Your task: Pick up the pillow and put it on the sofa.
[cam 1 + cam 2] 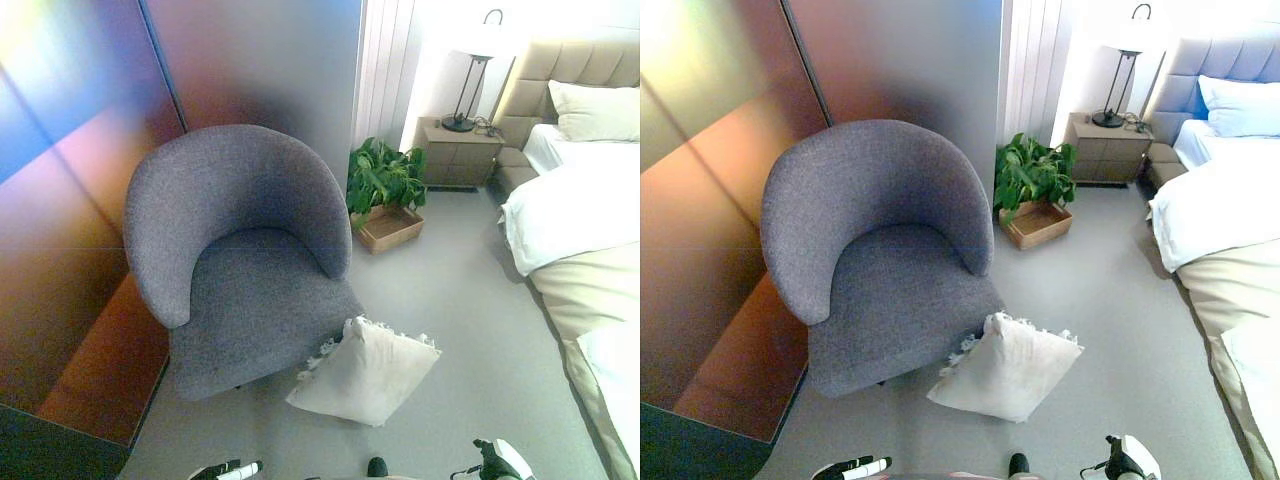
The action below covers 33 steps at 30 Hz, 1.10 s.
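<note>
A cream pillow [365, 370] with a fringed edge lies on the grey floor, leaning against the front right corner of the grey armchair [240, 265], which serves as the sofa. The chair's seat is bare. My left hand [226, 470] shows only at the bottom edge, left of the pillow and apart from it, with its fingers lying straight and empty. My right hand [494, 462] shows at the bottom edge, right of the pillow and apart from it, mostly cut off.
A potted plant in a wooden box [388, 200] stands behind the chair's right side. A bed [580, 230] with white covers fills the right. A nightstand with a lamp [460, 140] is at the back. A wall panel [70, 200] runs along the left.
</note>
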{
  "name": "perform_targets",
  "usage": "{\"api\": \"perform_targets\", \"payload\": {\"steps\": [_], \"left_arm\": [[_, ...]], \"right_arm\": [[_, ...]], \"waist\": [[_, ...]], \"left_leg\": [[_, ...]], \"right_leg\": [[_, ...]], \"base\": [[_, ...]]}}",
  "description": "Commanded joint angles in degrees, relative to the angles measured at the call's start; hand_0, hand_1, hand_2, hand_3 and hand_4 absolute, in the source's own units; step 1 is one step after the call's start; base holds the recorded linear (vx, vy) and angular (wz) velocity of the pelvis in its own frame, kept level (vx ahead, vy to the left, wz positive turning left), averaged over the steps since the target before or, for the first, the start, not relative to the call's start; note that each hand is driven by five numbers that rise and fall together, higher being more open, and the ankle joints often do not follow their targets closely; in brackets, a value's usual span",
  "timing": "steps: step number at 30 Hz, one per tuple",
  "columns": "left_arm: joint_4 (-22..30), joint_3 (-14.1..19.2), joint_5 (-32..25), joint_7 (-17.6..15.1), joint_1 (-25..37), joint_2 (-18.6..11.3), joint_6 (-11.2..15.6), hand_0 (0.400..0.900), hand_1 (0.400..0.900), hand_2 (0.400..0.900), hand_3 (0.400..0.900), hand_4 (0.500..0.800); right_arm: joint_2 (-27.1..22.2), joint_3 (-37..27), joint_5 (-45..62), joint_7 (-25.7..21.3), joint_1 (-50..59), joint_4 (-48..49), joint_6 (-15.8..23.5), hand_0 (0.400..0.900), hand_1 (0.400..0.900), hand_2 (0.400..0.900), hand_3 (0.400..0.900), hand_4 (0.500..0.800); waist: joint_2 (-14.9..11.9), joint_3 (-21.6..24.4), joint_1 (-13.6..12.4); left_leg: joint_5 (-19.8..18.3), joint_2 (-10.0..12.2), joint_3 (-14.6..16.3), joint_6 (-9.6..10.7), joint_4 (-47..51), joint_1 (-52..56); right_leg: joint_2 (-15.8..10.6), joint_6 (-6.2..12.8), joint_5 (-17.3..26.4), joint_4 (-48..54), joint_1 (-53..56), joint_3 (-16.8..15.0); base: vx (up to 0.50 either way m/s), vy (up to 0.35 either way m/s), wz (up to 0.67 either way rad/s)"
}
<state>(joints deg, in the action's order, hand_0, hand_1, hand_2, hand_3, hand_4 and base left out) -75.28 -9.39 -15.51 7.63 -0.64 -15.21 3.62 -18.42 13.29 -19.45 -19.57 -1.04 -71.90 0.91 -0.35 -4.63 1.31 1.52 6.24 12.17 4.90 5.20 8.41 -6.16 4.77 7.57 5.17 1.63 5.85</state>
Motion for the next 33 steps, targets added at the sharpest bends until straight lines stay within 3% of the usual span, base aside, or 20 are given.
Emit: {"api": "perform_targets", "payload": {"steps": [1, 23, 33], "left_arm": [[0.45, 1.26, -0.51, 0.27, 3.24, -2.91, 1.13, 0.900, 0.900, 0.900, 0.900, 0.800], [1.65, 1.01, -1.04, 1.78, 3.04, -4.01, 0.09, 0.900, 0.900, 0.900, 0.900, 0.800], [3.37, -0.41, -1.08, 1.88, 2.53, -5.44, -0.71, 0.900, 0.900, 0.900, 0.900, 0.800]], "right_arm": [[-3.31, 1.46, -0.21, -2.35, 3.98, 0.16, 1.52, 0.900, 0.900, 0.900, 0.900, 0.800], [-5.70, 2.08, -2.22, -3.25, 5.42, 2.63, 2.52, 0.900, 0.900, 0.900, 0.900, 0.800], [-11.75, 4.57, -7.05, -1.81, 9.36, 6.17, 4.54, 0.900, 0.900, 0.900, 0.900, 0.800]], "waist": [[-1.91, -1.98, 0.61], [-2.09, -2.86, -0.51], [-1.76, -4.40, -2.56]], "left_leg": [[-3.09, -3.16, -2.61, -3.39, -0.20, 0.27], [-2.80, -3.41, -3.56, -3.53, -0.20, -0.22], [-1.98, -3.67, -5.14, -3.21, -0.20, -2.97]], "right_leg": [[2.03, 1.78, -4.87, -0.17, 4.95, 1.76], [1.90, 1.69, -4.82, -0.17, 4.97, 2.68], [1.35, 1.81, -4.62, -0.17, 3.40, 4.64]], "base": [[0.00, 0.000, 0.00], [0.00, -0.007, 0.02], [0.02, -0.039, 0.12]]}}
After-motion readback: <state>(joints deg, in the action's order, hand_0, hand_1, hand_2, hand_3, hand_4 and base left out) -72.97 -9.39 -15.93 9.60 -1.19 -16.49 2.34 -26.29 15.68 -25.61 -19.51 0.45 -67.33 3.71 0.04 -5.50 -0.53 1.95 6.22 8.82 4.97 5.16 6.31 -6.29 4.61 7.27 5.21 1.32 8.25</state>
